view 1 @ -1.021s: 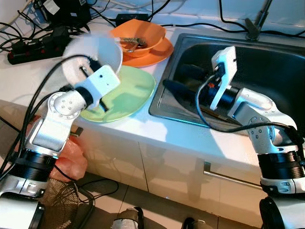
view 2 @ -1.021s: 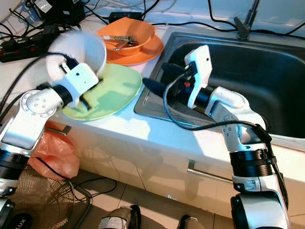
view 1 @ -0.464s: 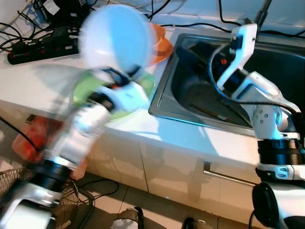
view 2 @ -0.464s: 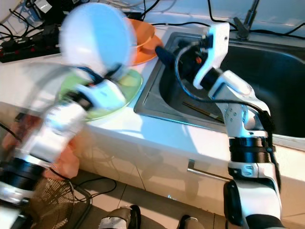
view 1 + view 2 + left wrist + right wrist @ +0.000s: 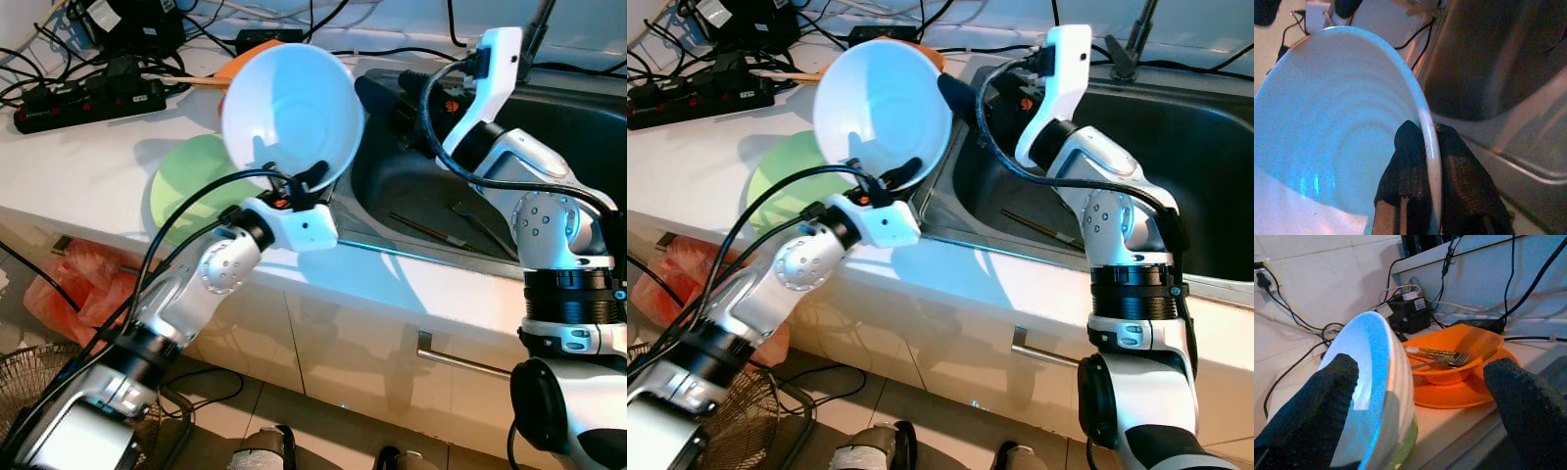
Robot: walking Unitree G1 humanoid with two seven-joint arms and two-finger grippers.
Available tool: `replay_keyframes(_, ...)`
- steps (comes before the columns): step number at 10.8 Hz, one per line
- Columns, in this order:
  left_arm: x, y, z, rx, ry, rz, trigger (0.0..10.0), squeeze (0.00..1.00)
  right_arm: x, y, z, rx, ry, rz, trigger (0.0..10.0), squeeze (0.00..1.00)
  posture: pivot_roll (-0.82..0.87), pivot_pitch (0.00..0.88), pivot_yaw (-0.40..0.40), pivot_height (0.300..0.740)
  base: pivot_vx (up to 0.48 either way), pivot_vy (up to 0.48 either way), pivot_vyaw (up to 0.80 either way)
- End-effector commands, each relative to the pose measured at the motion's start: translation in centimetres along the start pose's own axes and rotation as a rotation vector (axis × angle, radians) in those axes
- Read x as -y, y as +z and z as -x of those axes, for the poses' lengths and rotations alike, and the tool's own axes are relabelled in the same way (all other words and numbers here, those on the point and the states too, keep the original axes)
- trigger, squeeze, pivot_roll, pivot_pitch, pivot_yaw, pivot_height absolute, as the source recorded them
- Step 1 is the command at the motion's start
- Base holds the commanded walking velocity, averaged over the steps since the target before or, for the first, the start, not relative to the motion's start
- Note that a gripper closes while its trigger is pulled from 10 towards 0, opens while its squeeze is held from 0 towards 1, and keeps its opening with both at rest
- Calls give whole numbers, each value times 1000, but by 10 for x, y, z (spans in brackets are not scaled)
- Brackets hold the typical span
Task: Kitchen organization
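Left gripper point(image 5: 1422, 147) pinches rim of white bowl point(image 5: 289, 113), one finger inside, one outside; bowl held tilted, aloft betw. green plate point(image 5: 186, 181) and sink point(image 5: 549, 137). Right gripper point(image 5: 1420, 382) spread wide, empty, nr bowl. Advice: keep pinch firm, lower slowly, thin rim hold may slip.

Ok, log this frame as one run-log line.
left end effector: shut on large white ceramic bowl, raised beside steel sink | right end effector: open, facing bowl | green plate: on counter
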State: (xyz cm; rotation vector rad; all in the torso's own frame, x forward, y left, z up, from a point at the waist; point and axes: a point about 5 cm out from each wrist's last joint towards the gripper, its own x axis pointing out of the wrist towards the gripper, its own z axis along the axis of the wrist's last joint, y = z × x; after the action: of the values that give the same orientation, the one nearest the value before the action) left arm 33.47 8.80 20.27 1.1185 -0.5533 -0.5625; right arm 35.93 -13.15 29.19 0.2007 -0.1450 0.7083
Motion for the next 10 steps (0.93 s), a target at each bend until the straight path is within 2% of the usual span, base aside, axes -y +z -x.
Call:
replay_keyframes(1,4,2,-3,14,-18,-28,0,0,-3,5,-3,-14,6,20,10000,0,128,123,86,740,0,0,0)
replay_keyframes(4,12,6,-12,53,-66,-133,0,0,-1,2,-12,-140,-20,21,10000,0,123,123,84,740,0,0,0)
replay_keyframes(6,12,8,-18,60,-63,-156,0,0,1,3,-17,-200,-54,41,10000,0,118,122,80,740,0,0,0)
replay_keyframes(7,12,9,-20,64,-58,-155,0,0,4,1,-18,-218,-78,47,8196,0,118,122,80,740,0,0,0)
replay_keyframes(8,13,9,-20,69,-55,-160,0,0,7,-1,-19,-234,-105,42,0,0,118,122,80,740,0,0,0)
replay_keyframes(9,14,10,-20,75,-58,-171,0,0,11,-3,-19,-254,-136,40,0,0,117,125,79,740,0,0,0)
replay_keyframes(10,15,11,-20,88,-51,-174,0,0,14,-5,-19,-282,-169,-2,0,0,116,125,79,740,0,0,0)
